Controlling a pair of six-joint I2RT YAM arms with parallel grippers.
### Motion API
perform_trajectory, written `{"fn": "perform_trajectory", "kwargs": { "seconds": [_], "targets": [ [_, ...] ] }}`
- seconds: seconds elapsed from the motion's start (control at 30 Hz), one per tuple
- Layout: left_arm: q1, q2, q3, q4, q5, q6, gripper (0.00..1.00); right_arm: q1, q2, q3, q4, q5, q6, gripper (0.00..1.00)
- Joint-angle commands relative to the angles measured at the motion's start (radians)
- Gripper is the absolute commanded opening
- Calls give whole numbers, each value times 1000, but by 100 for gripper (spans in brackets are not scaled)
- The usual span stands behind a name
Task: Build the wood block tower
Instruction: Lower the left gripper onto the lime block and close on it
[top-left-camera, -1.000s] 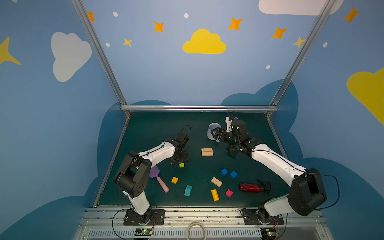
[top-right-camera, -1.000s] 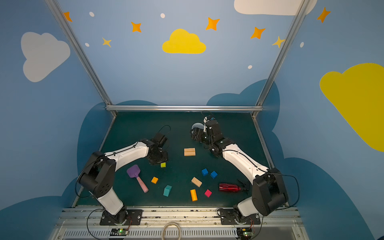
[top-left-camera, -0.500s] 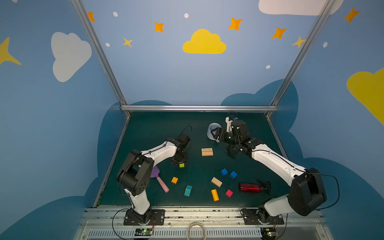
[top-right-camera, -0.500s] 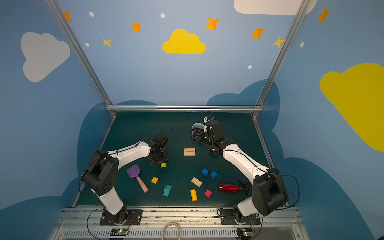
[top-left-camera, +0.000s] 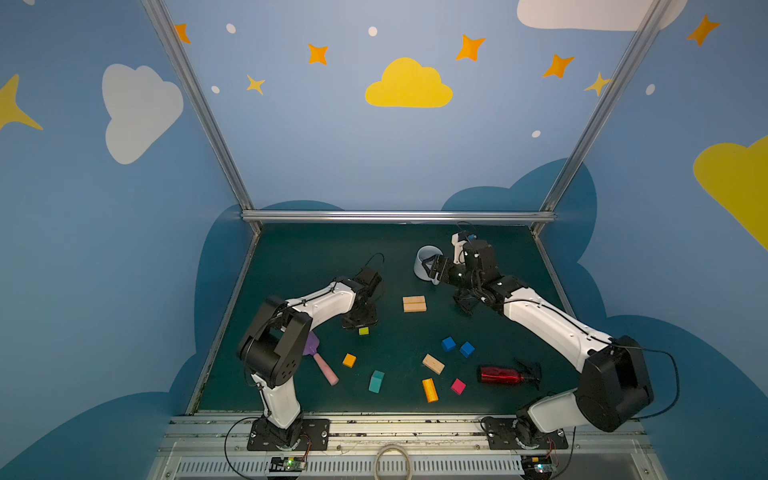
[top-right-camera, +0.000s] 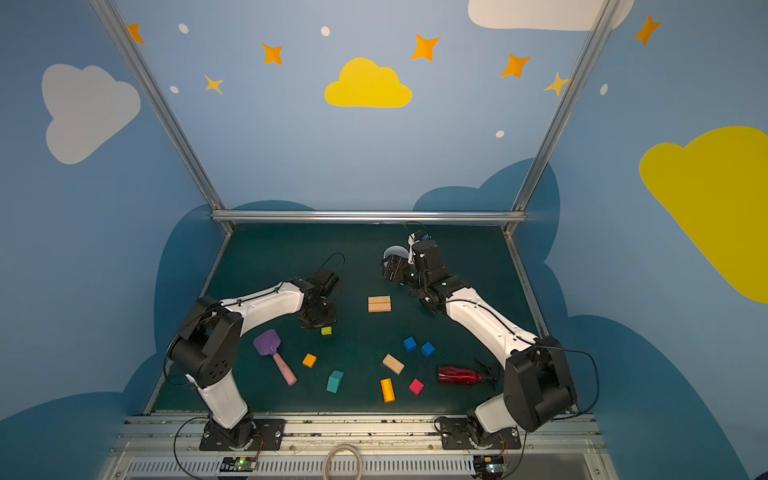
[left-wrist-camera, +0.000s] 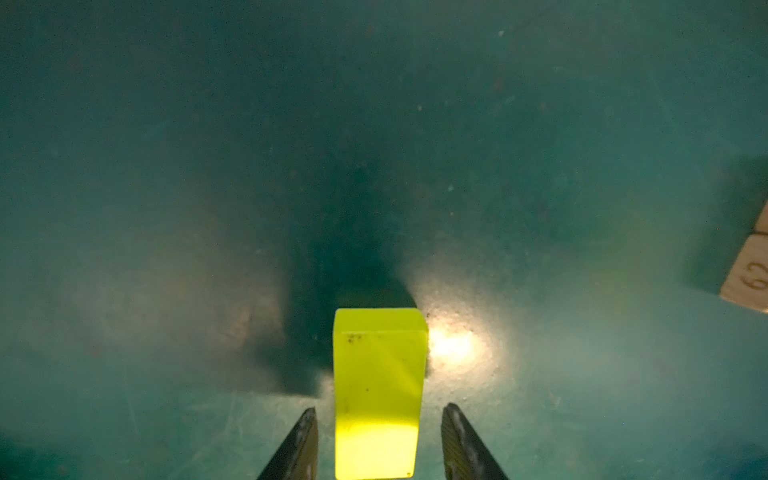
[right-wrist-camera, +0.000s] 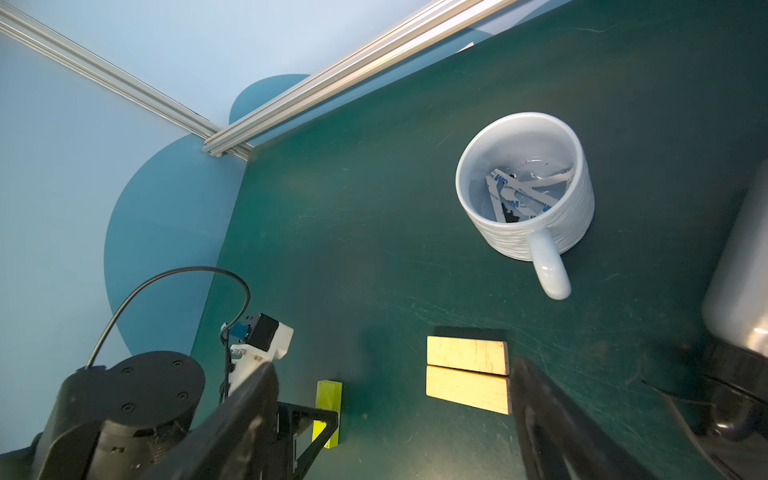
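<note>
Where the yellow-green block (left-wrist-camera: 378, 399) lies: flat on the mat (left-wrist-camera: 166, 208), between the left gripper (left-wrist-camera: 379, 409) fingers.
Left gripper: parted, a gap on either side of the block.
Tan blocks (top-left-camera: 414, 304): two, touching, mid-table.
Right gripper (right-wrist-camera: 392, 365): spread wide, holding nothing, near the mug (right-wrist-camera: 540, 232).

left arm (top-left-camera: 320, 303) and right arm (top-left-camera: 548, 328): white link shells joined by black cylindrical joint housings (top-left-camera: 274, 353); black base plates (top-left-camera: 318, 436) fastened with screws. thin black cables (right-wrist-camera: 187, 269) are looped at the wrists. a round black cap (right-wrist-camera: 137, 386) with small screws is also shown. the right gripper (right-wrist-camera: 392, 365) is fitted with dark tapered fingers (right-wrist-camera: 552, 419).
</note>
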Motion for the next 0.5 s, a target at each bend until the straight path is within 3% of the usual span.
{"fn": "perform_trajectory", "kwargs": {
  "seconds": [0.0, 0.47],
  "targets": [
    [-2, 21, 28, -30, -19, -7, 45, -5, 1, -6, 18, -12, 6, 85],
    [-2, 51, 43, -34, -16, -4, 38, -8, 13, -1, 20, -19, 7, 85]
  ]
}}
